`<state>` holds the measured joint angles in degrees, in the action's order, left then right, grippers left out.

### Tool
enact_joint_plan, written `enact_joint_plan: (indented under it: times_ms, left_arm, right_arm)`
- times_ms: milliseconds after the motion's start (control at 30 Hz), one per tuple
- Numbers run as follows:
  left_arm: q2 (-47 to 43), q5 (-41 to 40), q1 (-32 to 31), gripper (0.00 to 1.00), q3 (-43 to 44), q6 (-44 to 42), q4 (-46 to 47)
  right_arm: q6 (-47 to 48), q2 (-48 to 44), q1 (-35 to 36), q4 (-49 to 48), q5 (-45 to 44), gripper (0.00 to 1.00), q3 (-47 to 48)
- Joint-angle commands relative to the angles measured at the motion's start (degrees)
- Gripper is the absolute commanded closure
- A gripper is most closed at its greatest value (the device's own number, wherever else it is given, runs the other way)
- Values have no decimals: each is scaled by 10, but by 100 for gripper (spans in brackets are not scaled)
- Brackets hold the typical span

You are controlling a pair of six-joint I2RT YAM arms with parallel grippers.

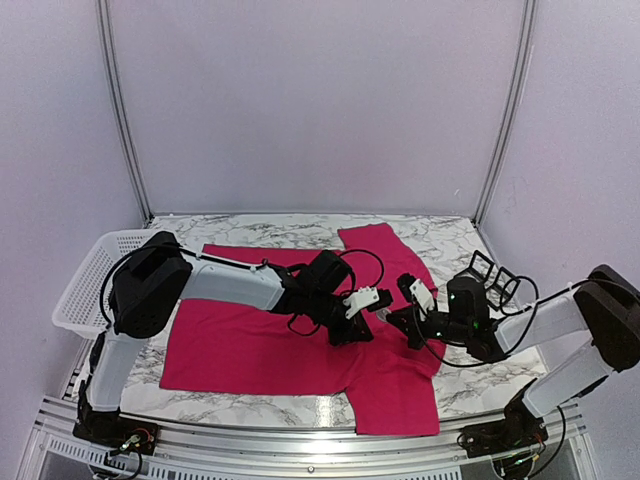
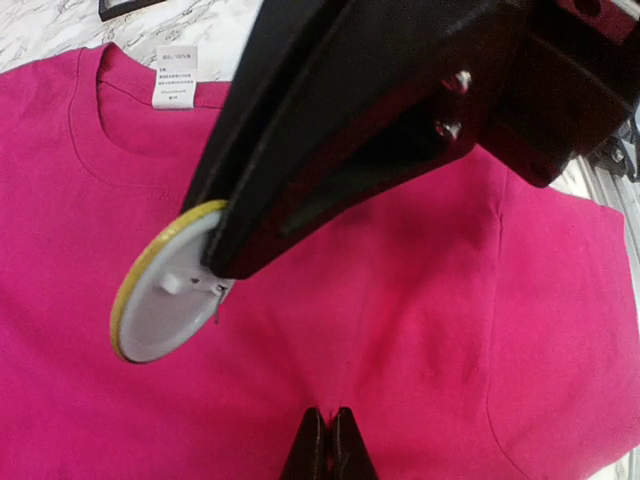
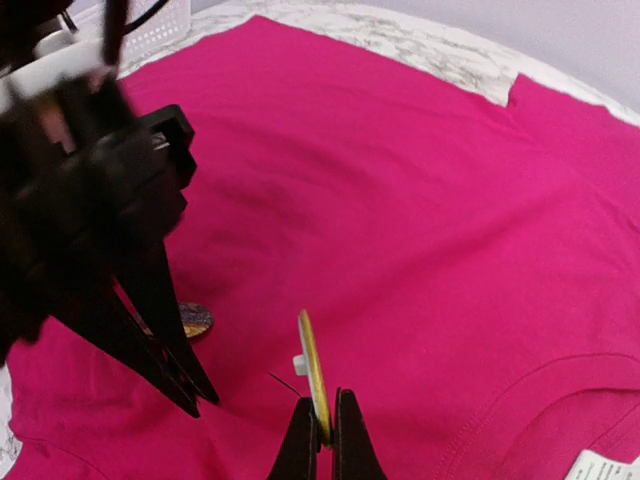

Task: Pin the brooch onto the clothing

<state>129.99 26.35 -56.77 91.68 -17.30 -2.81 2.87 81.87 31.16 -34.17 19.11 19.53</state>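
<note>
**Brooch held edge-on above the pink T-shirt, both grippers at its chest**

Nearest me, one short sleeve of the T-shirt (image 1: 240, 345) reaches towards the arm bases. The shirt lies flat and sideways on the marble table (image 1: 250, 232).

Over the middle of the T-shirt, my right gripper (image 3: 326, 415) is clenched on the rim of the brooch (image 3: 314, 365). It is a thin round disc with a yellow edge and a pale, smooth back. A fine pin (image 3: 283, 384) juts from its clasp, just above the cloth.

Just beside it, my left gripper (image 2: 329, 415) has its fingers pressed together with the tips at the T-shirt. I cannot tell whether any cloth is pinched between them.

I judge the fabric soft and limp, so it is likely to bunch or slide under a push. A raised fold on the chest looks the best place to hold it. The brooch seems light and stiff, and it may pivot in an edge grip.

A small dark round thing (image 3: 192, 320) lies on the T-shirt behind the left fingers. The white neck label (image 2: 175, 75) sits inside the ribbed collar.

Off the T-shirt, a white basket (image 1: 85, 290) sits at its hem side and a black wire frame (image 1: 487, 268) at its collar side.
</note>
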Motion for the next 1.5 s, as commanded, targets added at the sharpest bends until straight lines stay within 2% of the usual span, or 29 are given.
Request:
enact_joint_plan:
  times_ms: [0, 167, 333, 600, 933, 1467]
  left_arm:
    - [-26, 78, 13, 100, -15, 25, 13]
    - [-28, 103, 17, 100, -25, 52, 37]
    - [-35, 119, 17, 100, -27, 66, 44]
    - [-43, 136, 20, 100, -37, 76, 53]
    - [-51, 140, 23, 100, -44, 85, 68]
    - [-56, 121, 26, 100, -60, 74, 66]
  right_arm:
    - [55, 14, 17, -108, -15, 100, -22]
    - [68, 6, 35, -196, -55, 100, -77]
    - [83, 24, 71, -235, -93, 100, -97]
    - [100, 63, 93, -240, -146, 100, -83]
    - [113, 85, 123, -251, -135, 100, -92]
    - [91, 61, 120, -290, -13, 100, -106]
